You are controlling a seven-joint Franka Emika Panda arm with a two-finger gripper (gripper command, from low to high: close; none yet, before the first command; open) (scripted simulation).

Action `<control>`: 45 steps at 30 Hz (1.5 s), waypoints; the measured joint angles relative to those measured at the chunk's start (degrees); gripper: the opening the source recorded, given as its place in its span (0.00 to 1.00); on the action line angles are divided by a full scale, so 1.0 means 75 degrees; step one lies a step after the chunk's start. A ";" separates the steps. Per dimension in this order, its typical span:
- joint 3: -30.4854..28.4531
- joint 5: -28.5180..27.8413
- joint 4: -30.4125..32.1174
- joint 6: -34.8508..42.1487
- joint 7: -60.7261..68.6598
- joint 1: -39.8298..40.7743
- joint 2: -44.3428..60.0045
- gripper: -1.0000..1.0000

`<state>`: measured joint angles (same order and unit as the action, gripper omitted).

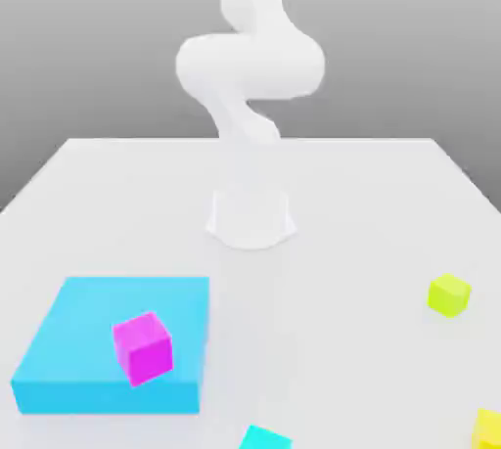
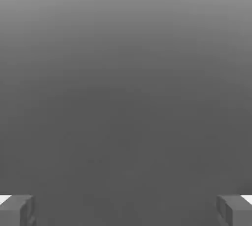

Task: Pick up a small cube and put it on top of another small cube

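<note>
The small bright-yellow cube [image 1: 489, 429] lies on the white table [image 1: 372, 202] at the near corner on the exterior view's right, partly cut off by the picture's edge. My gripper [image 2: 126, 210] is open, its two grey fingertips [image 2: 17, 210] standing far apart with nothing between them, against a plain grey background. The white arm [image 1: 250, 66] rises from its base at the table's middle and runs up out of the exterior view.
A magenta cube [image 1: 143, 346] sits on a flat cyan block [image 1: 78, 330] at the exterior view's near left. A lime yellow-green cube [image 1: 449, 293] stands at the right. A small cyan cube [image 1: 264, 437] shows at the near edge.
</note>
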<state>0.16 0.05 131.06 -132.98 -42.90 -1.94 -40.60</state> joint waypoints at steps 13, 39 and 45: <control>0.0338 0.0068 -0.0511 -0.0816 0.2068 -0.1137 0.3647 0.50; 0.0902 -0.1175 -0.1507 -0.2753 0.4122 -0.2654 0.9989 0.00; 0.0972 -0.1077 -0.1412 -0.2451 0.4197 -0.2609 0.9600 0.00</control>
<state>7.44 -8.02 120.47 -151.36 -11.43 -21.50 31.40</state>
